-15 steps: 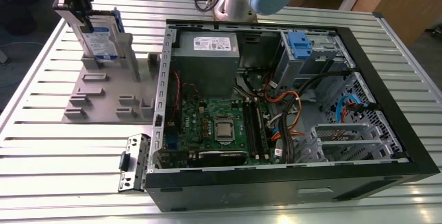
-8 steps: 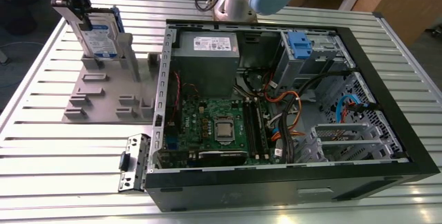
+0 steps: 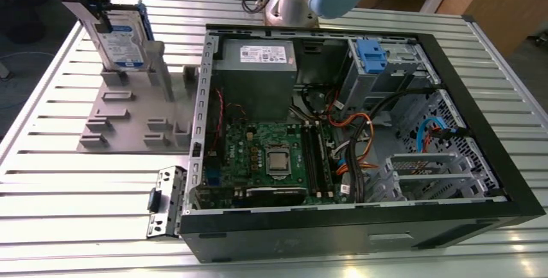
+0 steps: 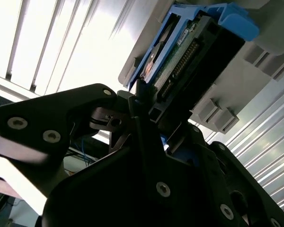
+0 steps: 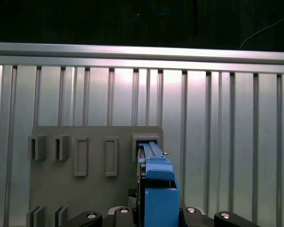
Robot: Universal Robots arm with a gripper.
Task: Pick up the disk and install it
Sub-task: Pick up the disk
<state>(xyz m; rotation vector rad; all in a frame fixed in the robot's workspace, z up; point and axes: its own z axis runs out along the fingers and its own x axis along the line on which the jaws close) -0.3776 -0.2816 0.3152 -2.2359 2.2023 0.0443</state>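
The disk (image 3: 122,37) stands upright on edge at the back of the grey slotted holder (image 3: 128,121), at the exterior view's left. It is silver-grey with a white and blue label and a blue bracket. My gripper (image 3: 104,9) is at the disk's upper end and is shut on it. In the second wrist view the dark fingers (image 4: 132,101) clamp the near end of the disk (image 4: 180,61). In the first wrist view the disk's blue bracket (image 5: 157,187) runs from my gripper (image 5: 156,215) down to a slot of the holder (image 5: 85,189). The disk's lower end rests in the slot.
An open computer case (image 3: 445,53) lies on the slatted metal table (image 3: 51,182). It holds a grey power supply box (image 3: 254,66), a motherboard (image 3: 265,156), cables and a drive bay with a blue latch (image 3: 371,53). A loose metal bracket (image 3: 167,201) lies by the case's front corner.
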